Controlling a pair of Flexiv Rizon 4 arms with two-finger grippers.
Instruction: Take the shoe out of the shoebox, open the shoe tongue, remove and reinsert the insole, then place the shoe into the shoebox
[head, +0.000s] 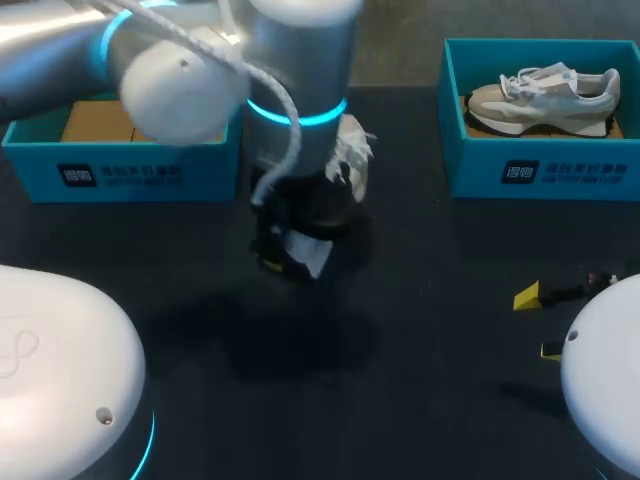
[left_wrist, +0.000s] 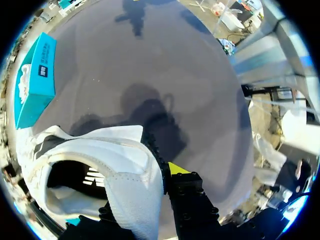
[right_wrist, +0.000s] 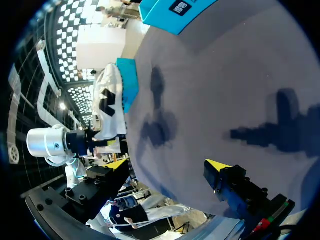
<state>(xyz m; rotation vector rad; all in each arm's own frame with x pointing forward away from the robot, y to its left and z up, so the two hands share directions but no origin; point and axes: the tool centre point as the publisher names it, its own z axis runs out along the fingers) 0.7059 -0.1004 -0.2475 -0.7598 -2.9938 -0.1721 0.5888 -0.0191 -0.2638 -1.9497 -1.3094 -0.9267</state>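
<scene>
My left gripper (head: 290, 252) hangs over the middle of the table, shut on a white shoe (head: 352, 152) lifted off the surface. In the left wrist view the shoe (left_wrist: 100, 155) shows its dark inside, and its white collar wall sits between the fingers of the left gripper (left_wrist: 145, 192). Only one yellow fingertip (left_wrist: 177, 168) shows there; the other is hidden behind the shoe. The teal shoebox (head: 120, 160) at the back left shows a cardboard floor. My right gripper (head: 540, 322) stands open and empty at the right; the right wrist view shows this gripper (right_wrist: 166, 165) facing the shoe (right_wrist: 110, 107).
A second teal shoebox (head: 545, 165) at the back right holds a beige and white sneaker (head: 545, 95). Dark tabletop (head: 430, 400) lies bare between the two grippers and toward the front edge.
</scene>
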